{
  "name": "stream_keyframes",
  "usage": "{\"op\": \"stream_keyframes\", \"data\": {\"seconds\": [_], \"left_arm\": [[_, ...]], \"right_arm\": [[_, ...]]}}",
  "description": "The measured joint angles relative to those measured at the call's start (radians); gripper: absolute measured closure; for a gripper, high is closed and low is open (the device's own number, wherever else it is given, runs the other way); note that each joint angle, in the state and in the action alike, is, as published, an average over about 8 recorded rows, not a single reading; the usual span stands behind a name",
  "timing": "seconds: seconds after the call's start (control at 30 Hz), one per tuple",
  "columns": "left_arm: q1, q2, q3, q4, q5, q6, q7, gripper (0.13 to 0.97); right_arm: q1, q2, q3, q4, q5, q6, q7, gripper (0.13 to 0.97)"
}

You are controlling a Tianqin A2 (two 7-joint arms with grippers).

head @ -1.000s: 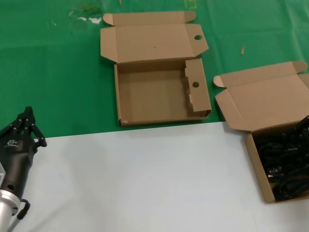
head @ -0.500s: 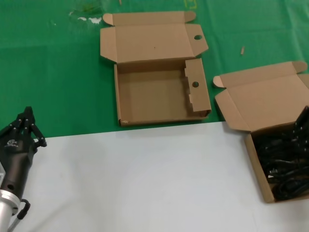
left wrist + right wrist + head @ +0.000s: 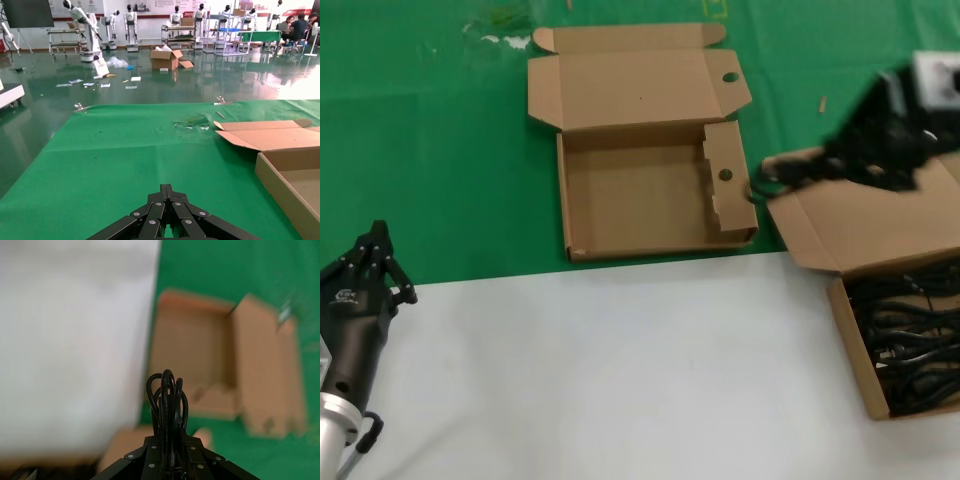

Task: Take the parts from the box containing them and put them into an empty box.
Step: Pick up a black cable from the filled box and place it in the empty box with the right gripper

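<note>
My right gripper (image 3: 825, 162) hangs above the open lid of the narrow box (image 3: 853, 352) at the right, shut on one black power cord (image 3: 772, 180). The cord's loops stick out past the fingertips toward the wide empty box (image 3: 638, 245). In the right wrist view the looped cord (image 3: 167, 397) stands straight up from the closed right gripper (image 3: 169, 439), with the empty box (image 3: 187, 347) below and beyond it. Several more cords (image 3: 910, 345) lie in the narrow box. My left gripper (image 3: 377, 243) rests shut at the near left, holding nothing; the left wrist view shows that gripper (image 3: 167, 189) closed over green cloth.
The wide box's lid (image 3: 635, 85) lies folded back on the green cloth (image 3: 430, 150), and its side flap with a round hole (image 3: 725, 175) stands inside. A white sheet (image 3: 600, 370) covers the near part of the table. The narrow box's lid (image 3: 880, 225) lies open under my right arm.
My right gripper has come up out of the narrow box with a cord and swung away and left over its lid toward the wide box. The left arm has not moved.
</note>
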Motion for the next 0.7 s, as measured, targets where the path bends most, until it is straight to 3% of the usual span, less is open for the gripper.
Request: {"op": "stream_keyframes", "data": {"seconds": [0.27,0.7], "left_arm": [[0.0,0.0,0.0,0.0,0.0,0.0,0.0,0.957],[0.0,0.0,0.0,0.0,0.0,0.0,0.0,0.957]], "right_arm": [[0.097,-0.231,-0.062,-0.105,-0.073,0.126,0.054,0.911],[0.09,-0.472,-0.153,-0.44,-0.144,0.361,-0.082,0.911]]}}
